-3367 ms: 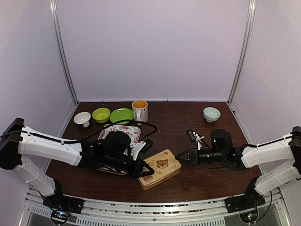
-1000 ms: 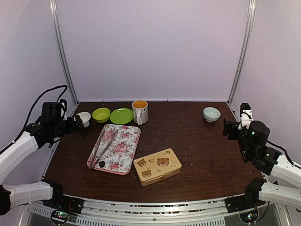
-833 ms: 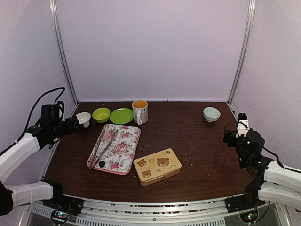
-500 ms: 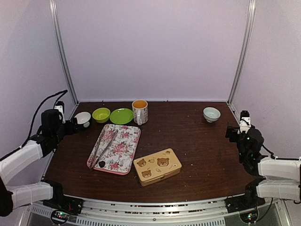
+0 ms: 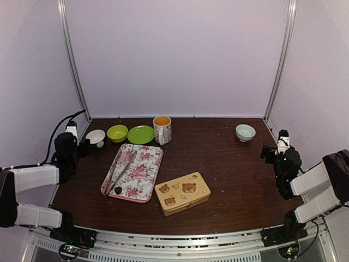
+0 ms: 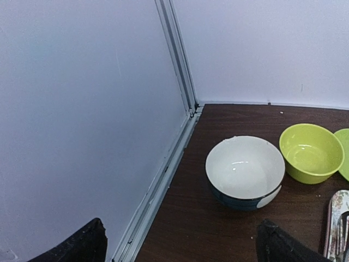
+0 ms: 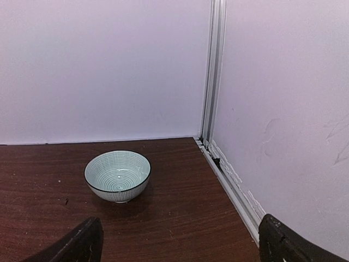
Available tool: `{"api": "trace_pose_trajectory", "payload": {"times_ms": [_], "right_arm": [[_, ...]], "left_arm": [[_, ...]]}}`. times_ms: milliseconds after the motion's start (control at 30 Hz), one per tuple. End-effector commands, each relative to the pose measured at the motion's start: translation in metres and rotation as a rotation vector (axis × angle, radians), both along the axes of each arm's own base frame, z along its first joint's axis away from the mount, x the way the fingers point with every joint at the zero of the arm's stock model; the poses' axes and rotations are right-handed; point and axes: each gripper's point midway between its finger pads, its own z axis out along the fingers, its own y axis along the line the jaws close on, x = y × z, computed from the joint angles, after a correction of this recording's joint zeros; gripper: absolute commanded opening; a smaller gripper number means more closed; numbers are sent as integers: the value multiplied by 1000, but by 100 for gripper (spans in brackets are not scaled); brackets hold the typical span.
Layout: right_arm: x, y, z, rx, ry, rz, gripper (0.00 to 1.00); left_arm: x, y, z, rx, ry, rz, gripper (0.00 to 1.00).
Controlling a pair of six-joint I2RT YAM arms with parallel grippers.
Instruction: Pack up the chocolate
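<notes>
We find the chocolate point(image 5: 118, 190) lying on the floral tray point(image 5: 148, 173), in the tray's near left corner, just beside the near end of the metal tongs point(image 5: 122, 168) that lie lengthwise along the tray's left side. Neither arm is near it.

The left hand point(image 6: 181, 249) is spread wide. Its dark fingertips point(image 6: 83, 246) sit at the two bottom corners of the left wrist view with only bare counter point(image 6: 218, 232) between them. Just ahead of it stands a white bowl point(image 6: 245, 170) (dark on the outside), and a lime green bowl point(image 6: 311, 152) stands just beside that one, to its right. From above, this hand hangs at the counter's left edge, toward the far corner.

The right hand point(image 7: 182, 246) is spread as well, its fingertips point(image 7: 83, 244) far apart and holding nothing. It faces the far right corner, where a pale bowl point(image 7: 117, 174) with a fine ring pattern stands alone. In the top view it hangs at the counter's right edge.

Between the two arms, a tan tin point(image 5: 182, 193) with bear pictures lies shut, just beside the tray's near right corner. We cannot tell whether the two touch. Behind the tray stand a mug point(image 5: 162, 129) with an orange inside and a green plate point(image 5: 140, 134).
</notes>
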Motion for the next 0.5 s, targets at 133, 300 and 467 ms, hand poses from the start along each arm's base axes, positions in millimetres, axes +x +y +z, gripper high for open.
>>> {"api": "trace_pose_trajectory", "payload": {"times_ms": [133,300,467], "right_arm": [[14,3,16,14,-27,16,100],[15,1,15,20,-19,10,100],[15,1,14,22,-16,10,100]], "left_arm": [[16,4,13,61,-128,-12,98],[24,-8,9,116,-173,-94,97],[25,-7,2,66,-163,-154,97]]}}
